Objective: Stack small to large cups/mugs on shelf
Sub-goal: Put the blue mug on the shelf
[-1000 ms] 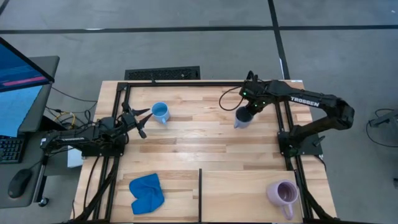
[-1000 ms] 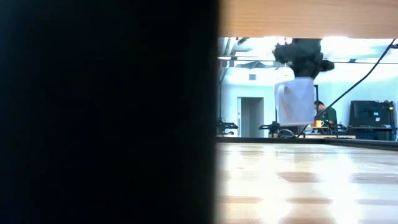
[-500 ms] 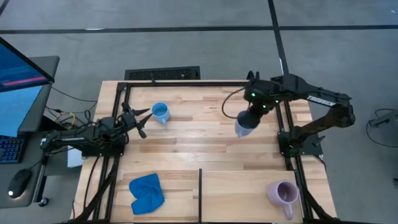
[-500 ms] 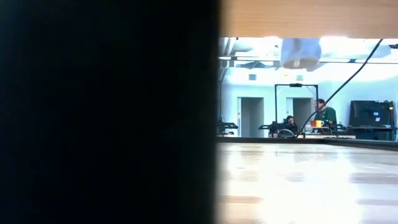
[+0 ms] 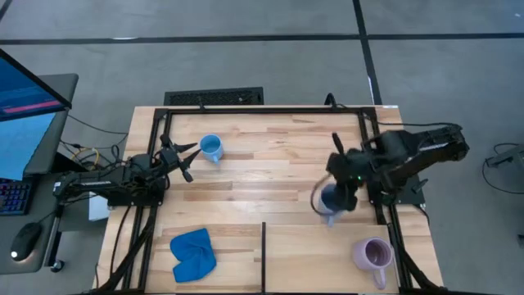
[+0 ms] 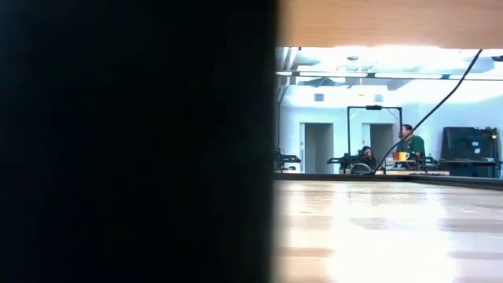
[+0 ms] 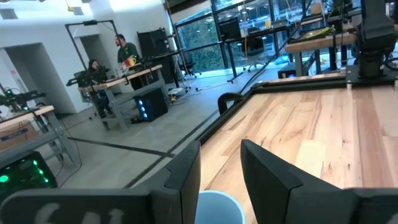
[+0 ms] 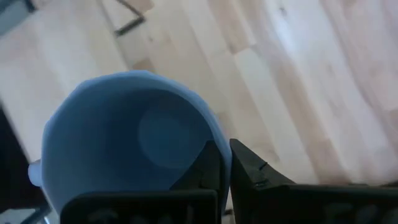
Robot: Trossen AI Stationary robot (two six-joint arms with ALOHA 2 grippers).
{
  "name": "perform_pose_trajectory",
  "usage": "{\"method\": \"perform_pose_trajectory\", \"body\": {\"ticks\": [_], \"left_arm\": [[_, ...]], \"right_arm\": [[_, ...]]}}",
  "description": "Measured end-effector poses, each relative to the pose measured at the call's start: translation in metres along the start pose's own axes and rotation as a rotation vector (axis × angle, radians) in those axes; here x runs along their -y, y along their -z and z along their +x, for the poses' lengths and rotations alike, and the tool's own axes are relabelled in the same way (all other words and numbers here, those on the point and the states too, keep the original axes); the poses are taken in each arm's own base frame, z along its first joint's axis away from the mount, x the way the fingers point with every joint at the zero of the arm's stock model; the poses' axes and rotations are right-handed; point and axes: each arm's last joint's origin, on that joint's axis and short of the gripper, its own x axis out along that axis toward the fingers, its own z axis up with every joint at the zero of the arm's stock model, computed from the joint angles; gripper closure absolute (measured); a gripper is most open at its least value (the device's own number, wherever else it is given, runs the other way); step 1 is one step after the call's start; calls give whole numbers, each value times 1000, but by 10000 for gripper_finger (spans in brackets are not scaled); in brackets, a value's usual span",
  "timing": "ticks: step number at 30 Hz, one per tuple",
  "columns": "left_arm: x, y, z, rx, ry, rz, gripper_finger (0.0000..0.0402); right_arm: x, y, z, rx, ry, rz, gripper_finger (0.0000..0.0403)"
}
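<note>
My right gripper (image 5: 334, 197) is shut on the dull grey-blue mug (image 5: 328, 200), held in the air over the tabletop's right part, close to the far edge of the shelf (image 5: 323, 260). The pale lilac mug (image 5: 372, 254) stands on its base at the shelf's right end. The light sky-blue mug (image 5: 211, 148) stands on the tabletop at the far left. My left gripper (image 5: 190, 159) is open just left of it; in the left wrist view (image 7: 221, 149) the mug's rim (image 7: 217, 208) shows low between the fingers, untouched. My right gripper holds the grey-blue mug by its rim wall (image 8: 214, 138), one finger (image 8: 208, 165) inside the mug and one (image 8: 249, 169) outside. The fingers come from above. The mug hangs mouth up, lifted clear of the table, its handle (image 8: 34, 174) on the side away from the fingers.
A bright blue cloth (image 5: 193, 252) lies at the near left. A black upright rail (image 5: 264, 246) divides the near part of the table. Black frame rails (image 5: 377, 164) run along the table's edges. The low view is half blocked by a dark surface (image 6: 134, 141).
My right gripper has gone up and toward the table's near edge with the grey-blue mug, which has risen out of the low view and now hangs close to the shelf. The left arm has kept still.
</note>
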Motion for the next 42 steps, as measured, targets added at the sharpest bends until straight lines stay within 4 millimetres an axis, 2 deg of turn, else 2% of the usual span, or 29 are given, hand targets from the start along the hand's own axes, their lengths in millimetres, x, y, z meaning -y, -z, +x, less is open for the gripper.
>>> {"method": "perform_pose_trajectory", "body": {"ticks": [11, 17, 21, 26, 33, 42], "left_arm": [[0, 0, 0, 0, 0, -20, 294], [0, 0, 0, 0, 0, -27, 294], [0, 0, 0, 0, 0, -27, 294], [0, 0, 0, 0, 0, -28, 294], [0, 0, 0, 0, 0, -28, 294], [0, 0, 0, 0, 0, -28, 294]], "right_arm": [[-56, 37, 5, 59, -88, -56, 380], [-85, 49, 24, 26, -103, -190, 380], [-96, 52, 38, -10, -69, -224, 380], [-104, 53, 50, -31, -35, -240, 380], [-105, 52, 52, -35, -17, -243, 380], [-103, 52, 52, -18, 0, -266, 346]]}}
